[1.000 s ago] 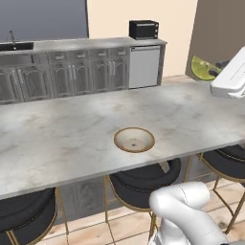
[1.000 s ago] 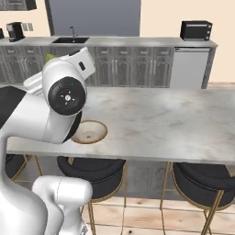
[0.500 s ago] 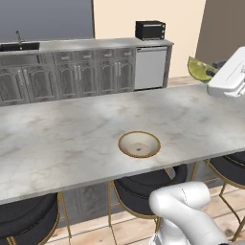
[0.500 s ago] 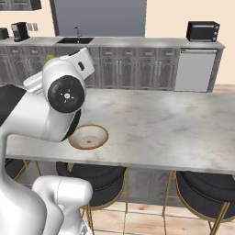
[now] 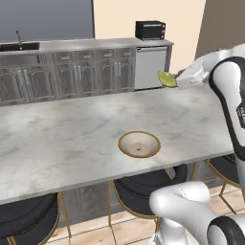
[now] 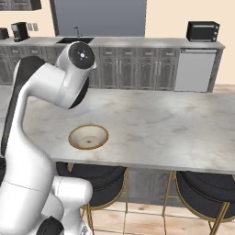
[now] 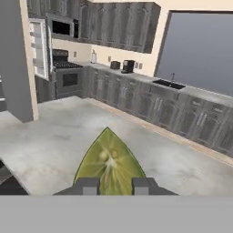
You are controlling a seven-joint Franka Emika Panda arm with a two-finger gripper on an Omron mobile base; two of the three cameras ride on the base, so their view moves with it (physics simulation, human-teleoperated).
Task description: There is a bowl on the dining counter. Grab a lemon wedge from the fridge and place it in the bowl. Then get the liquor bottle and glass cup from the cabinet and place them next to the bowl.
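Note:
My gripper [image 5: 175, 81] is shut on the lemon wedge [image 5: 167, 78], a yellow-green slice, and holds it in the air above the far right part of the dining counter [image 5: 72, 129]. The bowl [image 5: 139, 144], tan with a brown rim, stands near the counter's front edge, below and left of the wedge. In the right base view the bowl [image 6: 88, 136] lies just beside my arm. From the hand, the wedge [image 7: 110, 164] points away from between my gripper [image 7: 114, 186] tips over the marble. The fridge [image 7: 18, 59] stands at the left. The liquor bottle and the glass cup are out of view.
Behind the island runs a grey-cabinet worktop with a sink [image 5: 19, 46], a white dishwasher [image 5: 150, 67] and a black toaster oven [image 5: 150, 29]. Black stools [image 6: 204, 193] stand under the island's near edge. Dark wall cabinets [image 7: 113, 22] and a stove [image 7: 68, 77] line the far wall.
The arm has swung the lemon wedge left and lower, in over the counter and closer to the bowl. The base views have shifted slightly as well.

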